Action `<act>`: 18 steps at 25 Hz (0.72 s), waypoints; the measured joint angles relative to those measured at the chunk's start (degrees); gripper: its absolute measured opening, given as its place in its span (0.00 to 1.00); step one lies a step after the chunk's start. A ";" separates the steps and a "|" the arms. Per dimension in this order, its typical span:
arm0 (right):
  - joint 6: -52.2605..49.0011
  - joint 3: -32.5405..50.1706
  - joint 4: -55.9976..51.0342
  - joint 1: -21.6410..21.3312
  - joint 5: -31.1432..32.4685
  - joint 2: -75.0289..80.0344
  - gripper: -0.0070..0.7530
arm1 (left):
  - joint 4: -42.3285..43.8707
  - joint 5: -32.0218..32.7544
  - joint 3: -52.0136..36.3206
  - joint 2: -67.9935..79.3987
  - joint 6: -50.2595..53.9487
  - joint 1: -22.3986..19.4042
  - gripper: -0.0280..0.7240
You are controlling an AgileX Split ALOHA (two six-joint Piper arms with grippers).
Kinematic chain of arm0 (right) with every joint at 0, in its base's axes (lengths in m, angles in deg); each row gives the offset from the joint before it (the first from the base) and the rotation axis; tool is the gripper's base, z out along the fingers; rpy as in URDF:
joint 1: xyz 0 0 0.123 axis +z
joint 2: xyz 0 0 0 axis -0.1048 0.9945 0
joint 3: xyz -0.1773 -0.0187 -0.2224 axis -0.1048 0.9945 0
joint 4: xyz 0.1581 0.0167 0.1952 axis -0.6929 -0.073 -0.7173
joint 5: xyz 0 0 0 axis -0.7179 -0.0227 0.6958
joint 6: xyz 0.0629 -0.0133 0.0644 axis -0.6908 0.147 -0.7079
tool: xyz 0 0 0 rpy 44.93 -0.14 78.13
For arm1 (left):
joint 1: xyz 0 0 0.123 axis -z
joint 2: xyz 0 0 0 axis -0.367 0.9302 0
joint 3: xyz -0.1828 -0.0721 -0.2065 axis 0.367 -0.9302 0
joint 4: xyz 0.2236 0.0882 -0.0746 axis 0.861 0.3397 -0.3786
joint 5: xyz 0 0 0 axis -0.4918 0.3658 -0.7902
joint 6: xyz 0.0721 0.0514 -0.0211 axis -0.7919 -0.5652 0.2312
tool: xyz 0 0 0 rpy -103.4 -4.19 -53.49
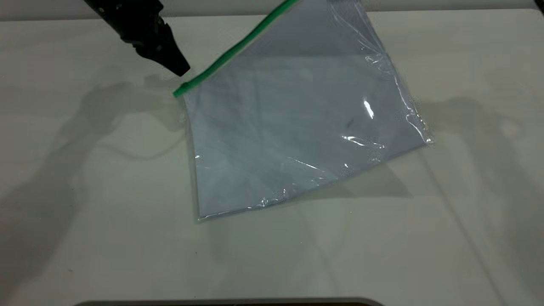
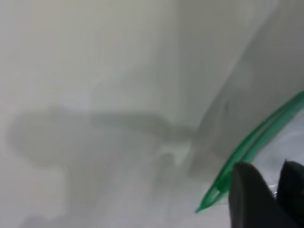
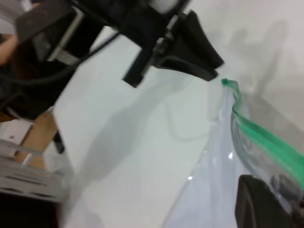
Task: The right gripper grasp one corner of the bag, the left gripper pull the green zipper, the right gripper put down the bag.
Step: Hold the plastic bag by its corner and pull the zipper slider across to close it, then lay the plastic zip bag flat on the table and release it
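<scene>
Clear plastic zip bag (image 1: 297,127) is held raised at 12 o'clock, tensioning green zipper (image 1: 231,51); matte black left gripper (image 1: 180,68) is parked beside its end, holding nothing, partly open.

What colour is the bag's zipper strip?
Bright green zipper, clearest in the exterior view.

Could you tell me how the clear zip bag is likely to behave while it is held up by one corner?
The bag is probably floppy: it hangs tilted from its raised end, with wrinkled film. Glossy highlights suggest a slippery surface. The green zipper looks parted near the left gripper, so that edge may flex.
</scene>
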 joint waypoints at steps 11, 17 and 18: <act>3.47 -0.04 -3.87 0.50 -12.08 8.20 0.06 | -7.97 -0.42 0.00 -4.91 0.32 0.00 0.64; 6.58 -0.04 -2.42 0.50 -13.30 8.44 0.24 | -9.05 1.97 -0.06 -10.42 2.22 0.00 0.64; 6.62 -0.04 -1.38 0.50 -13.86 8.44 0.32 | -9.05 2.41 -0.06 -11.54 2.96 0.00 0.64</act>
